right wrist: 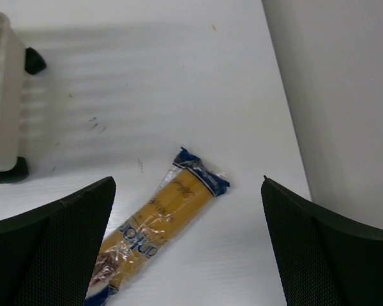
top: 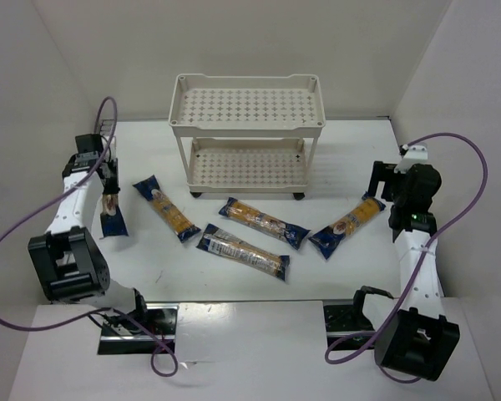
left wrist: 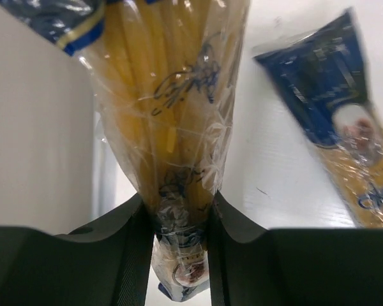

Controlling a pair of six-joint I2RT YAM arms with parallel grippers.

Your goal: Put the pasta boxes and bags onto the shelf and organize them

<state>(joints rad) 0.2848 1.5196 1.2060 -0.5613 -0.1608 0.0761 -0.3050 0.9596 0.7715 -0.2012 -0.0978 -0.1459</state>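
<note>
My left gripper (top: 110, 192) is shut on a pasta packet (top: 113, 219) at the far left and holds it by its middle, with its dark blue end hanging towards the table. In the left wrist view the packet (left wrist: 172, 121) is pinched between the fingers (left wrist: 131, 255). A second packet (top: 165, 209) lies just to its right and also shows in the left wrist view (left wrist: 345, 134). Two more packets (top: 262, 222) (top: 242, 251) lie mid-table. My right gripper (top: 382, 190) is open and empty above the far end of the rightmost packet (right wrist: 159, 223). The cream two-tier shelf (top: 246, 127) stands at the back, with both trays bare.
White walls close in the table on the left, right and back. Purple cables loop off both arms. In the right wrist view, the shelf's edge (right wrist: 0, 95) and two dark casters (right wrist: 33, 60) show at the left. The right wall (right wrist: 345, 95) stands close beside the right gripper.
</note>
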